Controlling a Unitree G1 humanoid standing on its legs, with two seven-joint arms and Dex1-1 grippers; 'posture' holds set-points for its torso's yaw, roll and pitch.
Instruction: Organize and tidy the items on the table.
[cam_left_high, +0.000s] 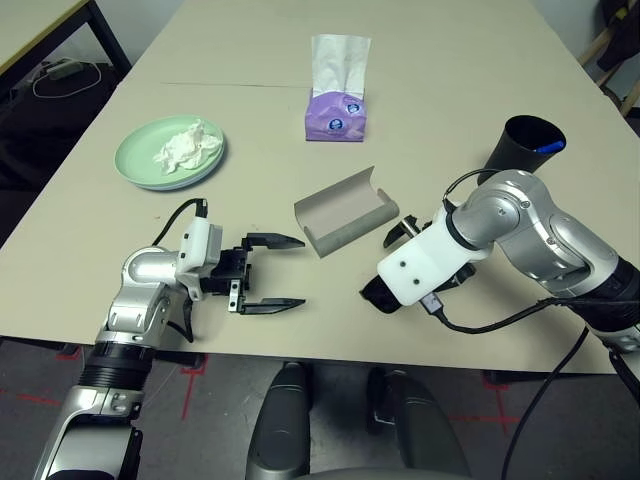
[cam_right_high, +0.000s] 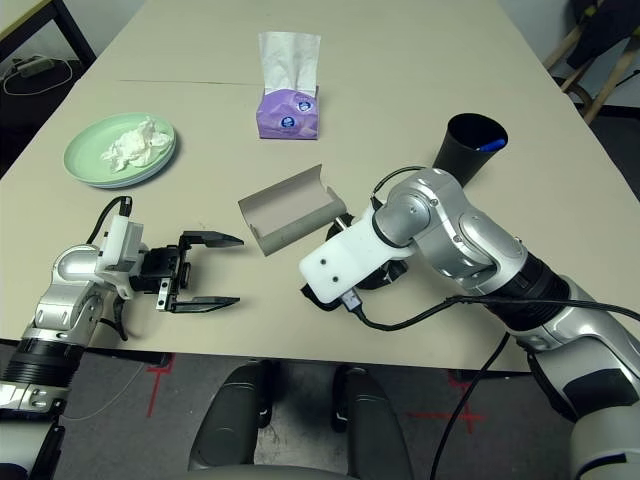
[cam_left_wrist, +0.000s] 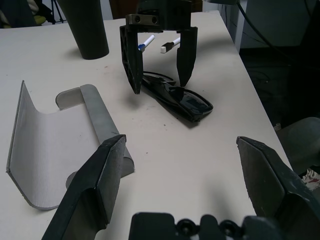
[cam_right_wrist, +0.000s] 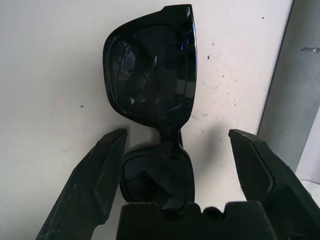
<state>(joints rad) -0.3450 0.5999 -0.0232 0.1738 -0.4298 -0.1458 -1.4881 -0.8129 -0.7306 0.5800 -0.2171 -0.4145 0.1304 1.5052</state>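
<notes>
- The right hand (cam_left_wrist: 159, 55) is held pointing steeply down over the black sunglasses (cam_right_wrist: 152, 75), its two black fingers (cam_right_wrist: 87, 185) spread wide, one on each side of the frame — nothing is gripped, and contact cannot be made out.
- The sunglasses are seen lying folded on the beige tabletop (cam_left_high: 440, 90), just beside the open end of the grey glasses case (cam_left_high: 343, 211), on the robot's right of it.
- The left hand (cam_left_high: 272, 272) is held nearly level above the near part of the tabletop, pointing toward the robot's right, with its fingers (cam_left_high: 275, 241) wide apart and empty.
- The glasses case is found lying open like a trough between the two hands, near the tips of the left fingers but apart from them.
- One blue-and-white pen and one black-and-white pen are seen on the tabletop beyond the right hand in the left wrist view.
- A black cup (cam_left_high: 523, 148) is seen past the right arm, with a blue object showing inside its rim.
- A pale green plate (cam_left_high: 140, 165) is placed far on the left side, carrying a crumpled white tissue (cam_left_high: 186, 147).
- A purple tissue box (cam_left_high: 337, 112) is stood at the middle of the far tabletop, a white tissue rising from its top.
</notes>
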